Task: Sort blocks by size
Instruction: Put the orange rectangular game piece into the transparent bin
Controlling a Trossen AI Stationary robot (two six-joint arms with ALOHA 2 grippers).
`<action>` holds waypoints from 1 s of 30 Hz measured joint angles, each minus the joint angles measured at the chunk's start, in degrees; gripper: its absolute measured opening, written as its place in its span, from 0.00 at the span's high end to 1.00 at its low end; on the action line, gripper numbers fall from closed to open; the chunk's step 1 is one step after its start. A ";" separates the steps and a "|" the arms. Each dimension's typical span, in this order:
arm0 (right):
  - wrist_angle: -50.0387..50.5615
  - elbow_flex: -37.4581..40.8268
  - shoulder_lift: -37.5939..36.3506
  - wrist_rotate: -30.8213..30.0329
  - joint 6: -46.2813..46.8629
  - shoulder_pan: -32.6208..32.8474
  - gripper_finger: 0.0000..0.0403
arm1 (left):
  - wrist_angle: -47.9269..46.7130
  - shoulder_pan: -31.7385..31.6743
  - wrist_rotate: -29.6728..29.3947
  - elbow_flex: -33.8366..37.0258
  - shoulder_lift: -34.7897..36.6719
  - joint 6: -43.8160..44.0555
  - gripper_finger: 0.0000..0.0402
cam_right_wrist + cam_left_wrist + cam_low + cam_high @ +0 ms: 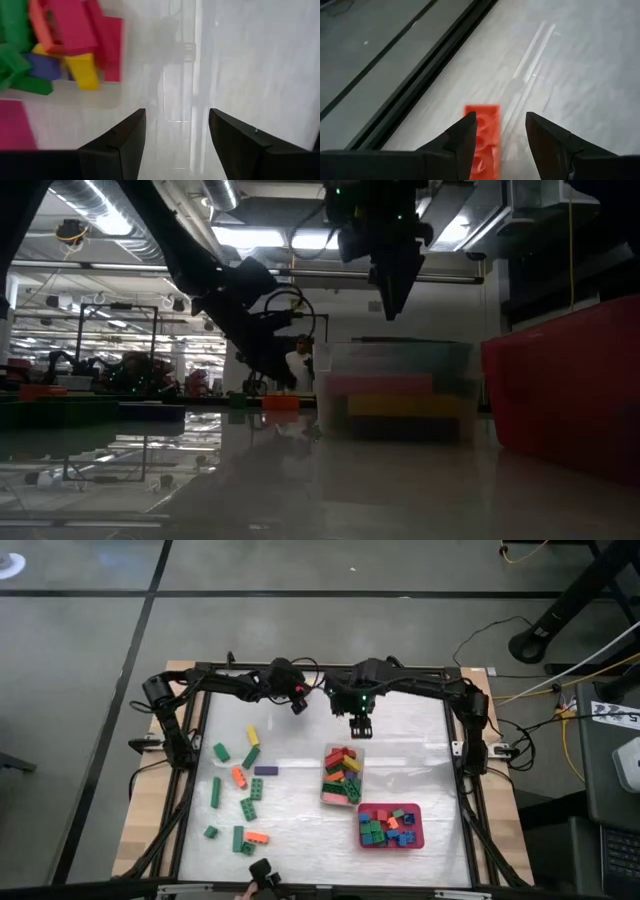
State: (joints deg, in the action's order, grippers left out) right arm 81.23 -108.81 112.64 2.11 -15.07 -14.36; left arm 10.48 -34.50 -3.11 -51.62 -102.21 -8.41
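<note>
Loose blocks lie on the table's left half, among them a yellow one (253, 735), a purple bar (266, 770) and green bars (215, 790). Longer blocks fill a clear tub (343, 749), and short ones fill a red tray (420, 826). My left gripper (298, 705) (501, 127) stands open, low near the far edge. A red block (484, 125) lies flat on the table just beyond its fingertips, partly hidden by one finger. My right gripper (360, 728) (177, 125) hangs open, pointing down with nothing between its fingers, above the table by the tub's far end.
A dark frame rail (415, 85) runs along the far edge close to the left gripper. Tub (395, 390) and tray (570, 380) stand right of centre. There is bare table between the loose blocks and the tub, and right of the tub.
</note>
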 joint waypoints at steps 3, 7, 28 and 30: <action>-0.05 0.00 0.00 1.05 -0.04 -2.57 0.47 | -1.88 -1.01 -0.01 0.00 -0.01 0.08 0.61; -0.09 0.00 0.00 2.57 -0.24 -5.61 0.47 | -2.87 -2.42 0.09 0.02 0.00 -0.84 0.61; -0.62 0.02 0.00 7.20 -1.84 -17.34 0.47 | -0.68 -3.98 4.03 0.06 -5.49 -4.12 0.61; -0.74 0.02 0.00 7.96 -1.84 -17.72 0.47 | -0.53 -4.00 4.02 0.07 -5.49 -4.79 0.62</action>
State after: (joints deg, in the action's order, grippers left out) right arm 80.49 -108.79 112.64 10.08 -16.91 -32.08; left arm 9.96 -38.50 0.91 -51.55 -107.70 -13.20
